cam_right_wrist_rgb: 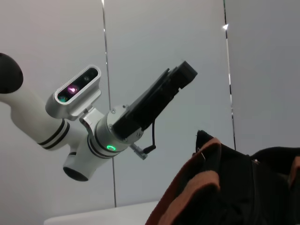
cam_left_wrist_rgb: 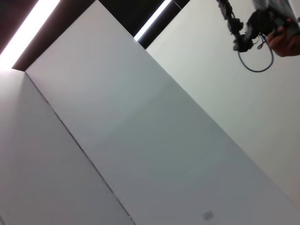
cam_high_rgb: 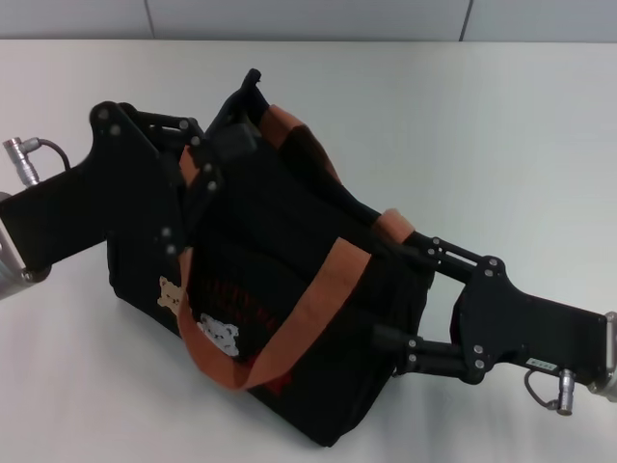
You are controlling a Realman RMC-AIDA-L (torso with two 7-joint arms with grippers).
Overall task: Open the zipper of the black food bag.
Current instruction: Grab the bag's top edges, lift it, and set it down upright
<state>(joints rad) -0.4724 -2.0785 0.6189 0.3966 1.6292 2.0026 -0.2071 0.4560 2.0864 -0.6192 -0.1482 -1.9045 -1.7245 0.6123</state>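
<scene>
A broad white counter [cam_high_rgb: 501, 145] fills the head view, with pale wall panels along its far edge. At its middle lies the black food bag [cam_high_rgb: 289, 280], a boxy black fabric tote turned at an angle, its near corner reaching toward the lower edge of the view. Two orange-brown webbing strap handles [cam_high_rgb: 323, 289] cross it: one loops down over the front panel, the other arches over the far top edge. The front panel carries small bear patches [cam_high_rgb: 174, 292] and red lettering, partly hidden under the near strap.

The left gripper [cam_high_rgb: 207, 159], black and angular, reaches in from the left and hovers in the air above the bag, clear of it; it holds nothing, though in the head view its fingertips merge with the dark fabric. The right gripper [cam_high_rgb: 386, 289] comes in from the lower right, its two black fingers spread wide apart around the bag's right end, one along the top by the strap, one lower against the side.

The right wrist view shows the bag's strap and dark fabric close up, with the left arm beyond.
</scene>
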